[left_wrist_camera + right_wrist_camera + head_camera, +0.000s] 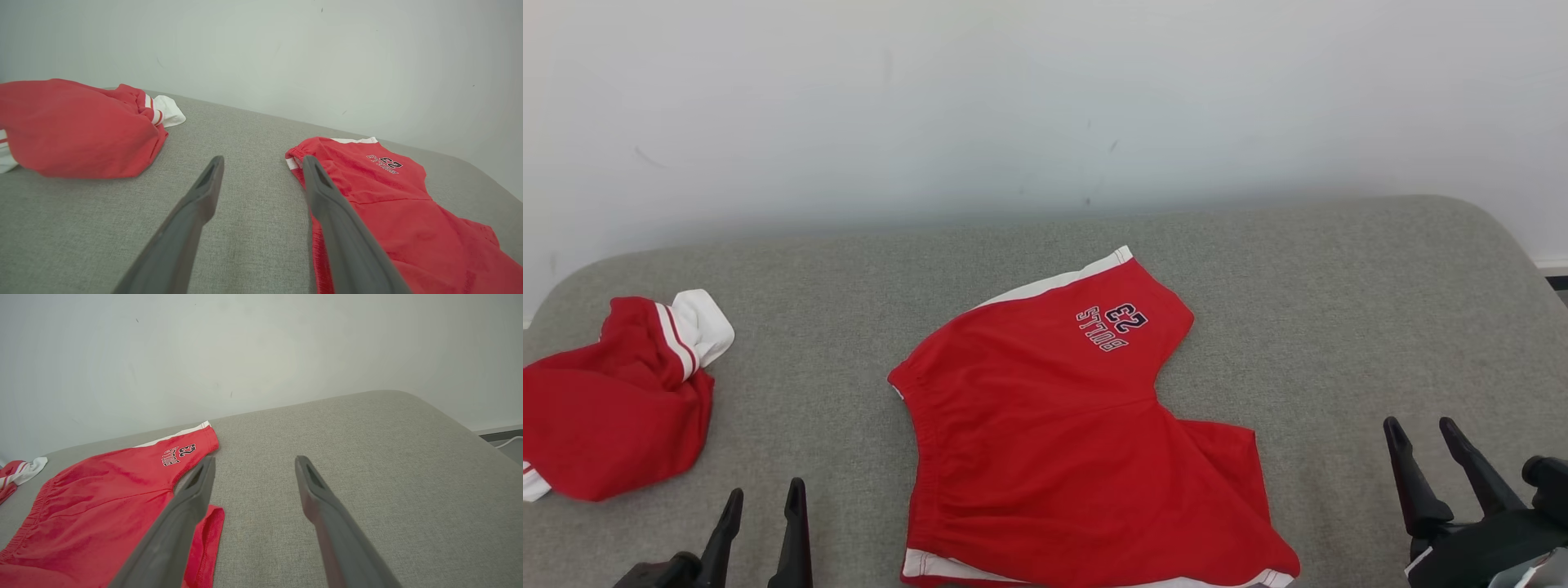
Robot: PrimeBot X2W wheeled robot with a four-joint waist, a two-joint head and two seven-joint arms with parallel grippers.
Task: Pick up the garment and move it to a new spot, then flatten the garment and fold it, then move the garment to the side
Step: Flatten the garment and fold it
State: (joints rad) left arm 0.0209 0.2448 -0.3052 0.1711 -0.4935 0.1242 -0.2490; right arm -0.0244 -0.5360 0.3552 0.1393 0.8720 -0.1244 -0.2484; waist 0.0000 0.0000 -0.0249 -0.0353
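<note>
The garment (1062, 425) is a pair of red shorts with white trim and a "BULLS 23" print, lying mostly flat in the middle of the grey cushioned surface (1339, 310). One leg is partly tucked under at the lower right. My left gripper (764, 494) stands open at the lower left, just left of the waistband, holding nothing. My right gripper (1425, 433) is open at the lower right, apart from the shorts. The left wrist view has the shorts (388, 204) beside my right-hand finger; the right wrist view has the shorts (102, 506) beside my left-hand finger.
A second red garment with white striped trim (613, 400) lies bunched at the surface's left edge, and this bunched garment (77, 126) fills the upper left of the left wrist view. A pale wall (1045, 98) runs behind. Bare grey cushion stretches to the right of the shorts.
</note>
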